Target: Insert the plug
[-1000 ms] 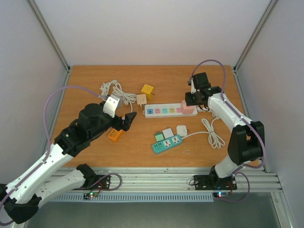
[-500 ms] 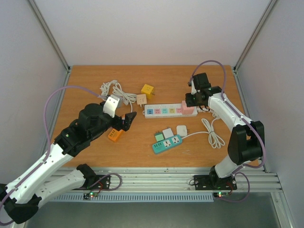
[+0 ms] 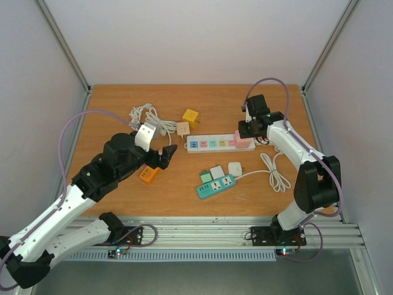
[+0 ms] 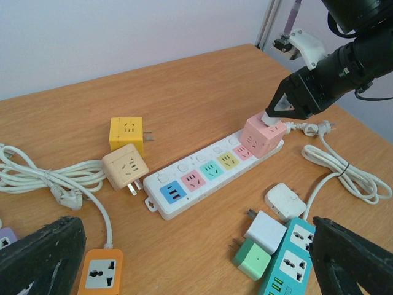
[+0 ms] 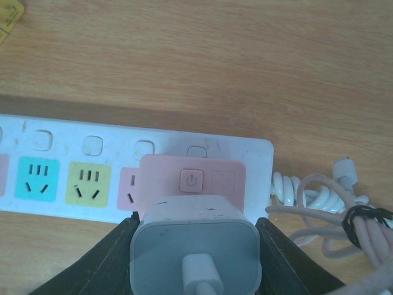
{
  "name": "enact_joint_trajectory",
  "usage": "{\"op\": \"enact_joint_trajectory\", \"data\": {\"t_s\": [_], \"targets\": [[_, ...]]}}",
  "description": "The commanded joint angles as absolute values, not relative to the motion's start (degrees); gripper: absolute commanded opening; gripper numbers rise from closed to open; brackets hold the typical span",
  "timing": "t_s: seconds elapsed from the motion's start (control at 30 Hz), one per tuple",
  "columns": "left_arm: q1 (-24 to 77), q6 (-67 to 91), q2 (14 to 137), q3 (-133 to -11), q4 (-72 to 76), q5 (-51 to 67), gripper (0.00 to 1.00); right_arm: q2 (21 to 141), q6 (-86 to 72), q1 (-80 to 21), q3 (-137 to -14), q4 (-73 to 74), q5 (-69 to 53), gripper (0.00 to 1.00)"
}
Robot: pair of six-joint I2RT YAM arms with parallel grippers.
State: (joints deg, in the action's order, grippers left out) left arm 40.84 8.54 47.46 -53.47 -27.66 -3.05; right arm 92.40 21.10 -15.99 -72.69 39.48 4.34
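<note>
Pink plastic catches the eye first: a pink cube adapter point(image 4: 264, 136) sits on the right-hand end of the white power strip point(image 3: 212, 143). The strip lies across the wooden tabletop point(image 3: 123, 104), closer to the far edge than the near one.

The right tool point(image 3: 245, 129) is closed tight on a white plug point(image 5: 194, 246), with a finger pressed to each side of its body. It holds the plug against the cube's top face. In the right wrist view the plug covers the nearer part of that face, and the cube's power button shows just beyond it. Whether the prongs are seated, I cannot tell.

The left tool point(image 3: 166, 153) hangs over the tabletop left of the middle, fingers spread as wide as they go and nothing between them. An orange socket block point(image 3: 148, 174) lies just beside it, toward the near edge.

A yellow cube point(image 3: 191, 116) and a beige cube point(image 3: 183, 128) rest close to the strip's left end, on its far side. A teal power strip point(image 3: 216, 186) lies nearer the near edge. A coiled white cable point(image 3: 276, 172) lies toward the right edge.
</note>
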Motion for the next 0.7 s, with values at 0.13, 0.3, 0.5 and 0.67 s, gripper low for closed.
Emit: {"op": "enact_joint_trajectory", "data": {"t_s": [0.13,0.3,0.5,0.67], "targets": [[40.68,8.70,47.90,-53.09,-24.88,-3.93,0.99,97.29,17.66,-17.67,-68.93,43.05,9.66,0.39],[40.68,8.70,48.01,-53.04,-24.92,-4.00,0.99,97.12,13.89,-17.67,-67.29,43.08,9.86,0.39],[40.69,8.61,47.94,-53.09,-24.98,-4.11,0.99,96.00,9.33,-17.67,-64.29,40.67,11.02,0.38],[40.69,8.61,47.99,-53.00,-25.03,-4.13,0.99,96.13,8.80,-17.69,-63.09,39.63,12.12,0.39]]}}
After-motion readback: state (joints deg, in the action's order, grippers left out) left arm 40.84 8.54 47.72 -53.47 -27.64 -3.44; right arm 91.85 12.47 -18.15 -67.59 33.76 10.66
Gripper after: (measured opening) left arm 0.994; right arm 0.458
